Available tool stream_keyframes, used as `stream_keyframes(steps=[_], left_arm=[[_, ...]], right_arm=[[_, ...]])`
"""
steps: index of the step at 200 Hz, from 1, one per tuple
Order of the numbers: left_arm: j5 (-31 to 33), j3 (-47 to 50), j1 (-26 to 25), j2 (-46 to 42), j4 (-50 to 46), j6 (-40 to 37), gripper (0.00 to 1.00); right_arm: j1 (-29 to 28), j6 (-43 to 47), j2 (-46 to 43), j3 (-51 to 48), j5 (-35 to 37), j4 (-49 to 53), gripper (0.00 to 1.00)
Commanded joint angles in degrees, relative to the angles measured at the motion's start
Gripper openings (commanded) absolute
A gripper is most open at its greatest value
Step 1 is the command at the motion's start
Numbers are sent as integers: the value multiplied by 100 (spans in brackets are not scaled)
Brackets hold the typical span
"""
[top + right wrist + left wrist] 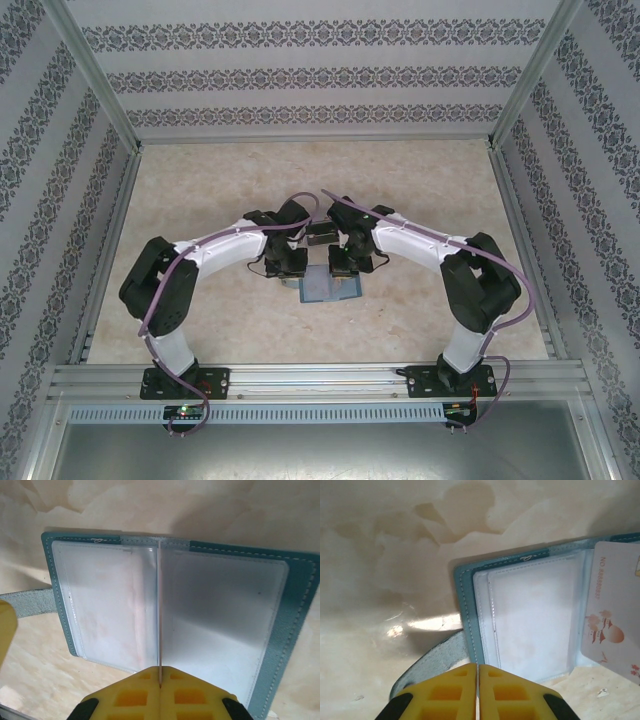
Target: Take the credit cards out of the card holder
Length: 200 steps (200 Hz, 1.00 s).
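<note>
A: The card holder (297,625) is laid open on the table (200,200), between the two arms, with its clear pockets turned up. What is being held?

B: One credit card (615,605) is pinched edge-on by the right gripper (160,682), whose jaws are clamped on its near end. The card is stood over the fold. Whether its far end is free of the pocket cannot be told.

A: And the left gripper (478,672)?

B: It is clenched, its tips set by the strap (435,652). Whether the strap is pinned cannot be told.

A: How should the pull be made?

B: The card is best drawn along its own plane, slowly and without twisting. The holder should be pressed down at the strap side so that it is not dragged along.
</note>
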State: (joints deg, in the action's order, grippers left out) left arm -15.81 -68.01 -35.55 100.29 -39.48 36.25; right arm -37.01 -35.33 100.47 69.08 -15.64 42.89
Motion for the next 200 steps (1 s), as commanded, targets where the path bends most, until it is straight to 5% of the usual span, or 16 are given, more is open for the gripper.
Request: stream_keyframes(steps=[1,48,200], left_arm=[[24,271,194,-360,269,80,9],[-216,697,570,-666,636,160,9],[-239,1568,918,-1261,865,303,10]], right_arm=[[-42,178,-279,202,213,266,3],[-25,850,-372,374,155,314,5],[10,7068,401,1701,430,1724,0]])
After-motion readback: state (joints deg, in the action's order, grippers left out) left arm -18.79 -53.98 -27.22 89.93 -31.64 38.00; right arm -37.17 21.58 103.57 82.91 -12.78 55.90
